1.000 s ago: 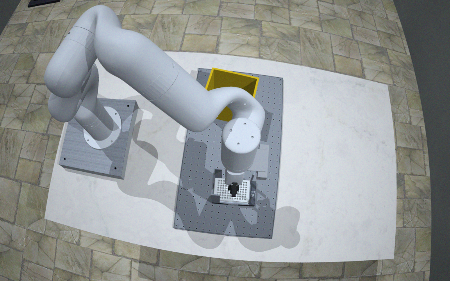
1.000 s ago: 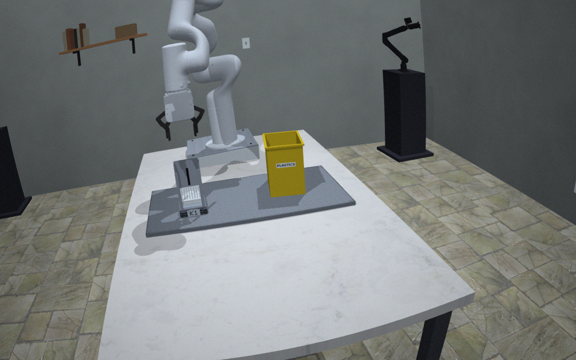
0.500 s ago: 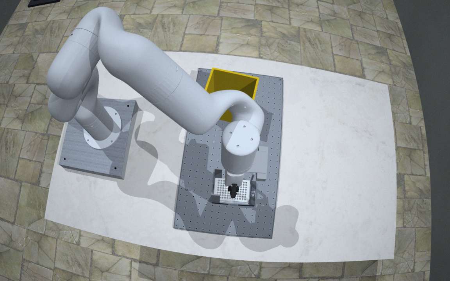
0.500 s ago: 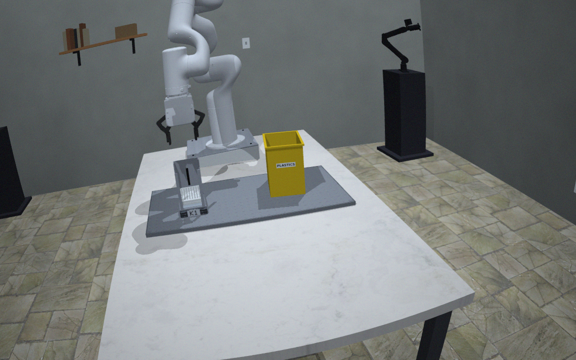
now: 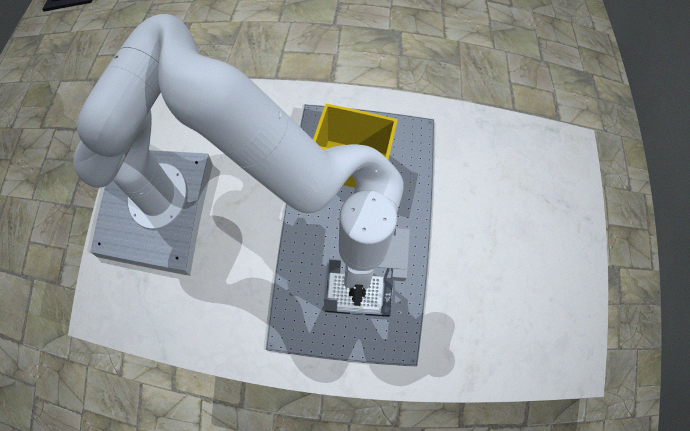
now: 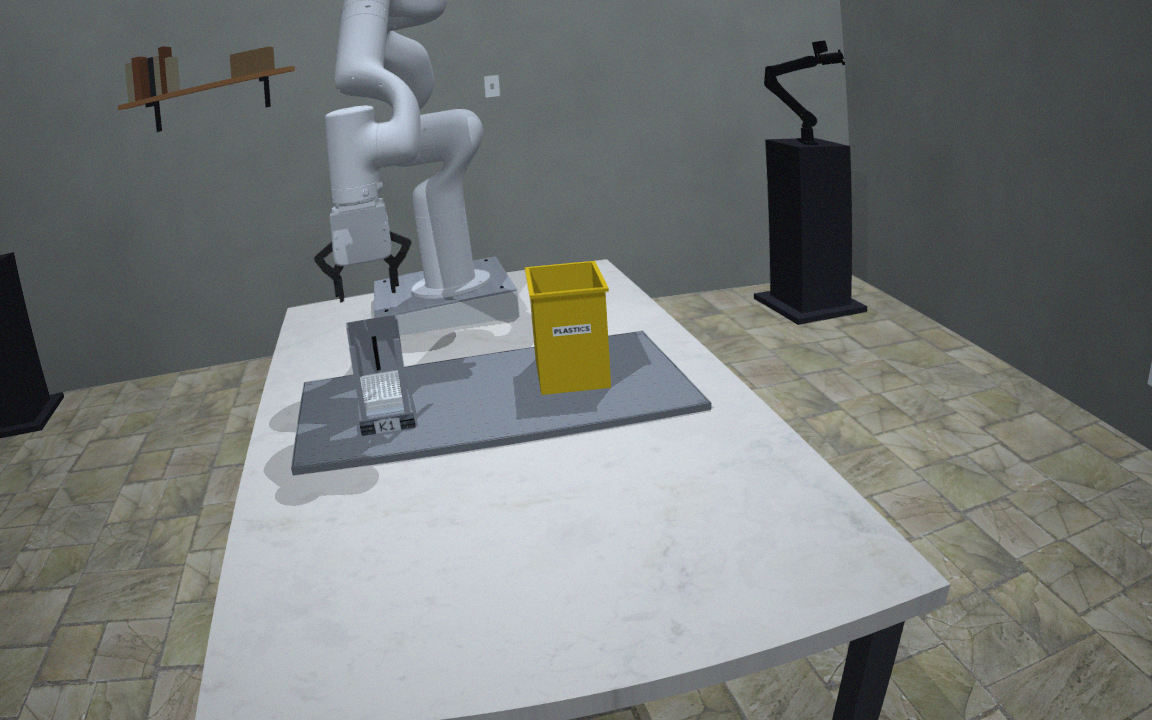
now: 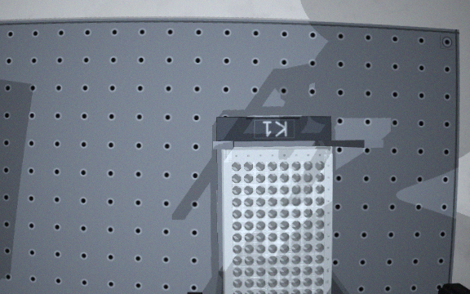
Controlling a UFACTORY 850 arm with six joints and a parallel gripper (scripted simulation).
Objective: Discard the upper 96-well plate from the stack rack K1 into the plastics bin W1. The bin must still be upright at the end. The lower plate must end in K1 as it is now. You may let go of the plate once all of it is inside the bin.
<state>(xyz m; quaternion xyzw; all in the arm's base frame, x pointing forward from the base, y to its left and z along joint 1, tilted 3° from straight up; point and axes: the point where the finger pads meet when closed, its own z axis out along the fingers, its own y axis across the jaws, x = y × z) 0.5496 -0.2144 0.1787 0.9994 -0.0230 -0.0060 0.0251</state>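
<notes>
The upper 96-well plate point(image 7: 277, 218) point(image 6: 380, 380), white with rows of round wells, lies on top in the grey stack rack K1, whose label point(image 7: 274, 128) shows in the wrist view. The plate also shows in the overhead view point(image 5: 353, 292) and the side view point(image 6: 380, 391). The lower plate is hidden under it. My gripper point(image 6: 362, 268) is open and empty, well above the rack and pointing down; from overhead its fingers point(image 5: 357, 293) lie over the plate's middle. The yellow plastics bin W1 point(image 6: 567, 327) stands upright to the right of the rack.
Rack and bin both stand on a grey perforated baseplate point(image 6: 499, 394) on the white table. The rack's tall back wall point(image 6: 371, 344) rises behind the plate. The arm's grey base block point(image 5: 146, 214) sits at the table's far side.
</notes>
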